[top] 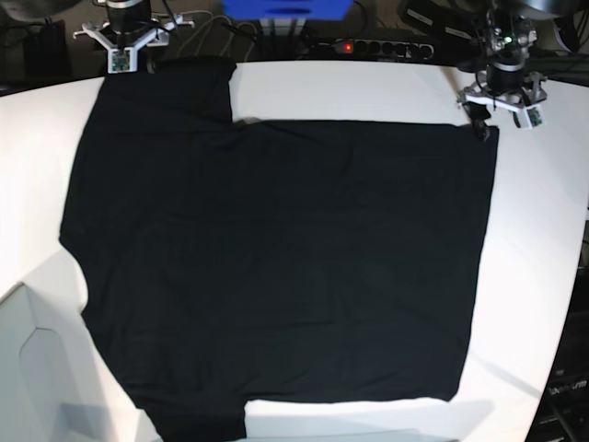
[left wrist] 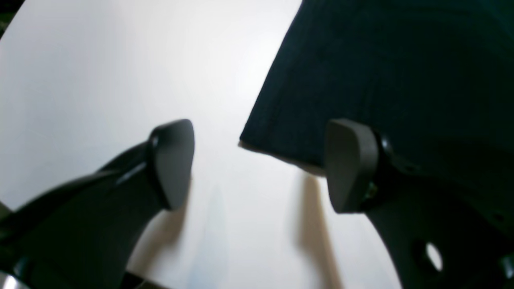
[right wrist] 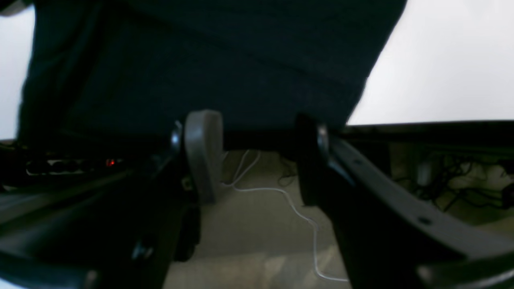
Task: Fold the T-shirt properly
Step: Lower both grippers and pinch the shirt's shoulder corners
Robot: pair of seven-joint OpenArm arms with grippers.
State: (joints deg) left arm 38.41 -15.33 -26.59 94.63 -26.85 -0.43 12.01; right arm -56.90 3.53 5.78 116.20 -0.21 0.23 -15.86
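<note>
T-shirt (top: 276, 267): black, spread flat across white table (top: 543, 267), print unseen. Likely soft, light, limp; best pinched at corners. Left gripper (left wrist: 259, 164): spread wide, empty, at hem corner. Right gripper (right wrist: 257, 156): spread, empty, by sleeve edge.

T-shirts: one, the black T-shirt (top: 276, 267)
Sleeves showing: two
Claws: two, the left claw (top: 504, 103) and the right claw (top: 123, 44)
Surfaces: one white surface (top: 350, 87)
Power strips: one power strip (top: 373, 46)
Blue boxes: one blue box (top: 285, 9)
</note>
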